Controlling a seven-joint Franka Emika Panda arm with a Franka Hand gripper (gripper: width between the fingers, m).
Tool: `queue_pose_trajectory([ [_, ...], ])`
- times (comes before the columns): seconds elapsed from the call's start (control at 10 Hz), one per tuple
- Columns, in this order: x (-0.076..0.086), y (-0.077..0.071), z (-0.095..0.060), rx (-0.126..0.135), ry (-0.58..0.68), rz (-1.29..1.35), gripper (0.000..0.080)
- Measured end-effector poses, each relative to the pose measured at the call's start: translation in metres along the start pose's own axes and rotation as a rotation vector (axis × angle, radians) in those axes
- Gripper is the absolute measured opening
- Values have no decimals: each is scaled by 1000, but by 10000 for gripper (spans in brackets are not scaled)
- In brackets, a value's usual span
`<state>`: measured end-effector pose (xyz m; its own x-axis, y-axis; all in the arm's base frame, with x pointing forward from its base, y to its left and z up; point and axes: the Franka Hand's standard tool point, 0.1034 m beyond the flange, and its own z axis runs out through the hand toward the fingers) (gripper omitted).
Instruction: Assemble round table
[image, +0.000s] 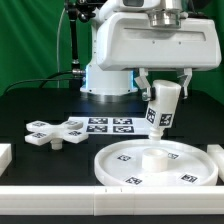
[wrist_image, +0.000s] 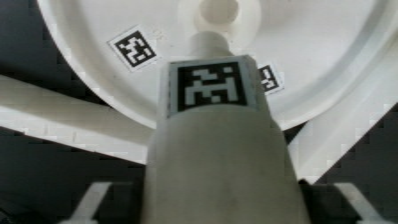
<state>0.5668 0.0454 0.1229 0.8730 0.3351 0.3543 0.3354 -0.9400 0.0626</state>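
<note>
The large round rimmed disc (image: 157, 162) lies on the black table at the front of the exterior view's right, with a raised hub (image: 153, 153) in its middle. My gripper (image: 163, 92) is shut on the short thick cylinder (image: 162, 108) and holds it tilted in the air, its tagged lower end above the disc's hub. In the wrist view the cylinder (wrist_image: 217, 130) fills the middle and points at the disc (wrist_image: 125, 60) and its hub (wrist_image: 219, 12). The cross-shaped piece (image: 56, 133) lies flat at the exterior view's left.
The marker board (image: 108, 125) lies flat behind the disc, in front of the arm's base (image: 108, 80). White bars edge the table at the front (image: 60, 190), the exterior view's left (image: 4, 155) and right (image: 216, 152). A green screen stands behind.
</note>
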Motion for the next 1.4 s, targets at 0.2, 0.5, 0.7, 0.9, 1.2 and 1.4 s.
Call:
queue_pose_trajectory([
  [0.2, -2, 0, 1, 1, -3, 2, 409],
  [0.5, -9, -2, 10, 11, -12, 96, 409],
  [0.7, -10, -2, 11, 11, -14, 96, 409],
  [0.9, -13, -3, 15, 10, -15, 96, 409],
  [1.2, -14, -4, 22, 14, -22, 96, 409],
  [1.4, -15, -6, 25, 12, -18, 94, 409],
])
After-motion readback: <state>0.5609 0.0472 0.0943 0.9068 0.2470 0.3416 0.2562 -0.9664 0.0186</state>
